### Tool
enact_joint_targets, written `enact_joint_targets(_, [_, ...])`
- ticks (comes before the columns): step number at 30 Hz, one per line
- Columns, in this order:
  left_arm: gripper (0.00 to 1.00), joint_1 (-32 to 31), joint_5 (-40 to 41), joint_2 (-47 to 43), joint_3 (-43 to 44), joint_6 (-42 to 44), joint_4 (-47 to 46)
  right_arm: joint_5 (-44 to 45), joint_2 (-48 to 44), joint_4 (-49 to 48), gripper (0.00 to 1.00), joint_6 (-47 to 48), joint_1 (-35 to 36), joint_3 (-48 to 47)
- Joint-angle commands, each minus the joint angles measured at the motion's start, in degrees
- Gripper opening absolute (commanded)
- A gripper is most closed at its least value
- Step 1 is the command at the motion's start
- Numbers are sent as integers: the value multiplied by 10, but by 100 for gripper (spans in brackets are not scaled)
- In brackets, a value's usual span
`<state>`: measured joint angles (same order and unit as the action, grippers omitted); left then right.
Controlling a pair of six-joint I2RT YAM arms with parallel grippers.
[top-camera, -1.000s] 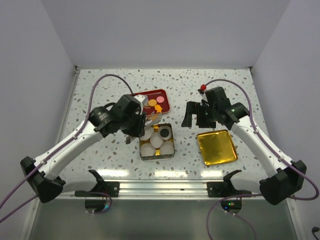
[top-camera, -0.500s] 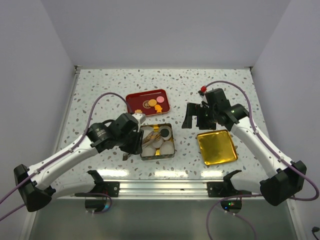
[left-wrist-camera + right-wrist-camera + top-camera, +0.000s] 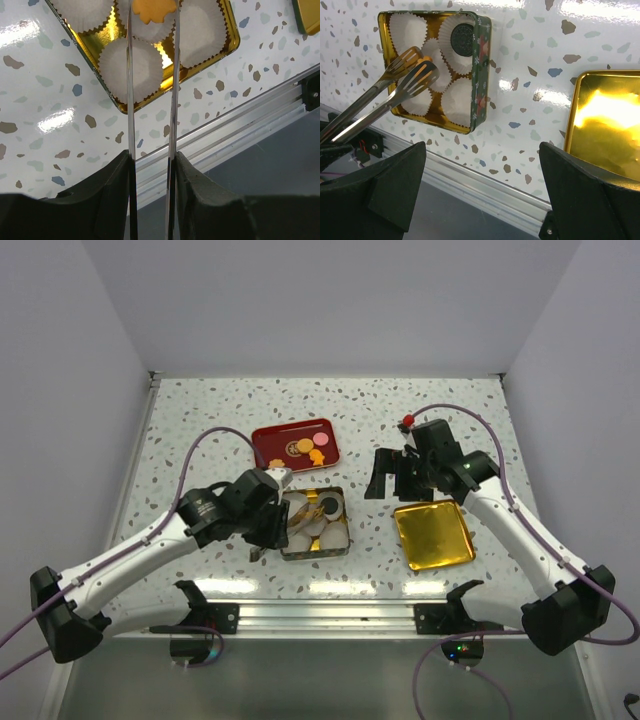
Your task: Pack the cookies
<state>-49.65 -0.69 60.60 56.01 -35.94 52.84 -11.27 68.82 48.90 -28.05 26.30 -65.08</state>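
My left gripper (image 3: 152, 157) is shut on a pair of metal tongs (image 3: 130, 75). The tong tips pinch an orange flower-shaped cookie (image 3: 154, 10) over the white paper cups (image 3: 125, 67) in the open tin (image 3: 316, 553). A dark cookie (image 3: 463, 35) lies in the tin's far right cup. More cookies (image 3: 310, 448), orange, yellow and pink, lie on the red tray (image 3: 272, 440) behind the tin. In the top view the left gripper (image 3: 262, 523) sits just left of the tin. My right gripper (image 3: 393, 472) hovers open and empty to the tin's right.
The tin's gold lid (image 3: 432, 534) lies upturned right of the tin, under the right arm. An aluminium rail (image 3: 330, 612) runs along the table's near edge. White walls close in the left, right and back sides.
The left arm has drawn back from the red tray toward the near edge, bringing the tongs and the orange cookie over the tin. The right arm has barely moved.
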Motion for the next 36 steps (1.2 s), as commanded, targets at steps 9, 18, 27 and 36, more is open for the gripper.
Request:
enact_joint_targets(9, [51,-5,24,19,18,-4,-31,6,-10,2,99,5,2,0])
enact_joint_targets(18, [53,-5,27,40,71,3,-20,7,-5,5,99,12,2,0])
enact_joint_targets(27, [55,-5,60,104,218,18,29,3,-3,6,99,16,2,5])
enact_joint_targets(36, [55,0,145,222,313,1,59,-12,-2,13,99,14,2,1])
